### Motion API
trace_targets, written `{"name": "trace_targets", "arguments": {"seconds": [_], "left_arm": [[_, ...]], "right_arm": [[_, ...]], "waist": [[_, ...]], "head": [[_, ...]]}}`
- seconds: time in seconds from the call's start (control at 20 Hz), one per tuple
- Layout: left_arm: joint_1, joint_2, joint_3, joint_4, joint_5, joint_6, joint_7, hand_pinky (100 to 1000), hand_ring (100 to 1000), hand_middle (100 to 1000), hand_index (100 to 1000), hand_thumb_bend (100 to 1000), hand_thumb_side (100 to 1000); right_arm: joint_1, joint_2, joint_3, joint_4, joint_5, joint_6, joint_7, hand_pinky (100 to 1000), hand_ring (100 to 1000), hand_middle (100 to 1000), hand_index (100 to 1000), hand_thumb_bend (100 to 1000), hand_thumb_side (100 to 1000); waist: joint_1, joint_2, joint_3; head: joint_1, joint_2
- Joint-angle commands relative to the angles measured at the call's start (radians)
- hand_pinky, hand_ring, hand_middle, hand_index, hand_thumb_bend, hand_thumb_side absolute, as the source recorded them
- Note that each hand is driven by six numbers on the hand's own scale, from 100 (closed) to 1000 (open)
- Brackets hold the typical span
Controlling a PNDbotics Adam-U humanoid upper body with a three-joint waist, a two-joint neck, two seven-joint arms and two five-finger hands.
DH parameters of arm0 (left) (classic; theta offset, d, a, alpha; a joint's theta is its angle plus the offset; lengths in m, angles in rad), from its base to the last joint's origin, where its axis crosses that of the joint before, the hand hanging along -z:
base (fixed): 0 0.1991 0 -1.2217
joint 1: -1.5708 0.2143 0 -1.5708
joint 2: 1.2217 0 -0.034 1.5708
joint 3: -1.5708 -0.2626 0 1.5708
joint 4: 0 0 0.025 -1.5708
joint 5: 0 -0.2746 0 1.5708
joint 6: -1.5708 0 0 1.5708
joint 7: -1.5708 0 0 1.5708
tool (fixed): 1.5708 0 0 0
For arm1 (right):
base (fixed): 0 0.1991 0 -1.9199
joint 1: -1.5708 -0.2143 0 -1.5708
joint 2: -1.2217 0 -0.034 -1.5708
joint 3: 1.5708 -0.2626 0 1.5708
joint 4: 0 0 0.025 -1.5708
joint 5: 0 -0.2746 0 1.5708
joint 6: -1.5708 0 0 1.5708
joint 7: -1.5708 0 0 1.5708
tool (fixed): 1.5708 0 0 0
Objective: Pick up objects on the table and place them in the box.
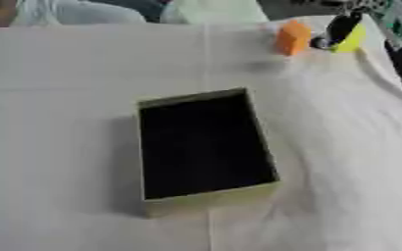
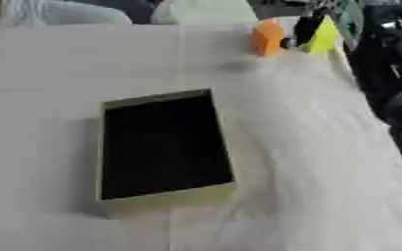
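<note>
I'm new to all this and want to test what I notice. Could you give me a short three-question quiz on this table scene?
1. True or false: the box already holds a block.
2. Which block is the right hand touching: A orange, B yellow?
3. Fill in: the orange block lies to the ____ of the yellow block.

Key: 1 false, nothing shows in its dark inside. 2 B. 3 left.
</note>
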Motion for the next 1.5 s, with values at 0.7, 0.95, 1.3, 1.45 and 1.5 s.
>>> {"name": "trace_targets", "arguments": {"seconds": [0.7, 0.95, 1.3, 1.45, 1.5], "left_arm": [[0.0, 0.003, 0.003, -0.015, -0.002, 0.007, -0.005, 858, 607, 652, 803, 450, 788], [0.002, -0.002, 0.0, -0.015, -0.004, 0.009, -0.008, 859, 606, 652, 803, 446, 791], [0.003, -0.01, -0.002, -0.015, -0.005, 0.012, -0.011, 861, 604, 652, 803, 441, 796], [0.003, -0.013, -0.003, -0.015, -0.006, 0.013, -0.012, 863, 602, 651, 803, 438, 799], [0.003, -0.014, -0.003, -0.015, -0.007, 0.013, -0.012, 863, 602, 651, 803, 438, 799]], "right_arm": [[-0.015, -0.018, 0.002, -0.041, 0.006, 0.016, -0.009, 852, 916, 916, 965, 389, 100], [-0.015, -0.015, -0.003, -0.048, 0.004, 0.032, -0.017, 853, 924, 935, 965, 390, 100], [-0.02, -0.015, -0.007, -0.055, 0.001, 0.047, -0.034, 853, 927, 950, 964, 385, 100], [-0.022, -0.015, -0.007, -0.052, 0.011, 0.052, -0.032, 852, 932, 954, 963, 386, 100], [-0.023, -0.015, -0.008, -0.05, 0.018, 0.055, -0.031, 852, 933, 955, 962, 387, 100]], "waist": [[0.013, 0.001, -0.009], [0.016, 0.008, 0.001], [0.016, 0.02, 0.014], [0.016, 0.026, 0.021], [0.016, 0.029, 0.024]], "head": [[-0.001, -0.03], [-0.004, -0.045], [-0.008, -0.056], [-0.015, -0.062], [-0.017, -0.064]]}}
